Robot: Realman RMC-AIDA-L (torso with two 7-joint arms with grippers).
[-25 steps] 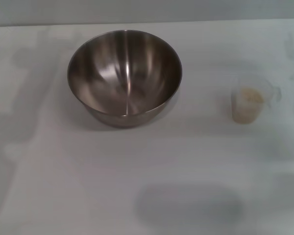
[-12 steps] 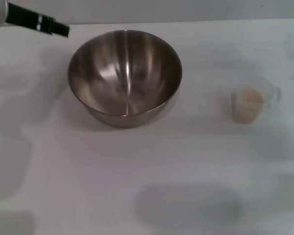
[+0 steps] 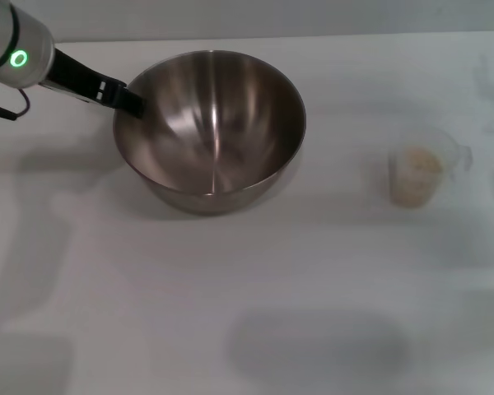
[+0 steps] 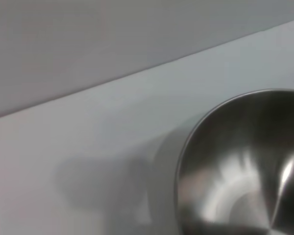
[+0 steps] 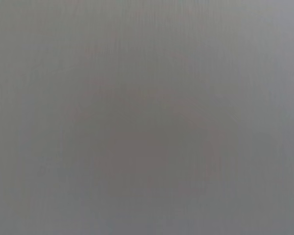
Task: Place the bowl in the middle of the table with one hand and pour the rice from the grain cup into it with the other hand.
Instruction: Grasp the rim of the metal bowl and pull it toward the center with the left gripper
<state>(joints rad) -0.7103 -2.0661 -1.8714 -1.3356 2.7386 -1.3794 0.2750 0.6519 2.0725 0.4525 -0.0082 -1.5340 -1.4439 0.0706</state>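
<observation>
**Left arm at the bowl's rim, cup standing apart**

White and plain, the table [image 3: 230, 288] fills nearly the whole head view, with a strip of grey wall along its far edge; soft shadows lie across its near part and its left side.

Largest on it is the bowl [image 3: 210, 127], a wide round steel vessel standing upright a little left of the table's middle, toward the far edge; its brushed inside shines in bright streaks and holds nothing that can be seen; in the left wrist view the bowl [image 4: 245, 166] shows as a curved rim and part of the inner wall, with the table [image 4: 88, 147] and the wall behind.

Next in size is the left arm, coming in from the far left corner; its pale body bears a green ring light, and the dark left gripper [image 3: 122, 97] reaches to the bowl's left rim; whether its fingers are spread or pressed together cannot be told, nor whether they touch the steel.

Smaller is the grain cup [image 3: 420, 169], clear plastic, upright, well apart from the bowl on the right side of the table, its little handle turned to the right.

Smallest is the rice [image 3: 420, 164], a pale beige mass inside the cup.

Of the right gripper nothing shows; the right wrist view is an even grey.
</observation>
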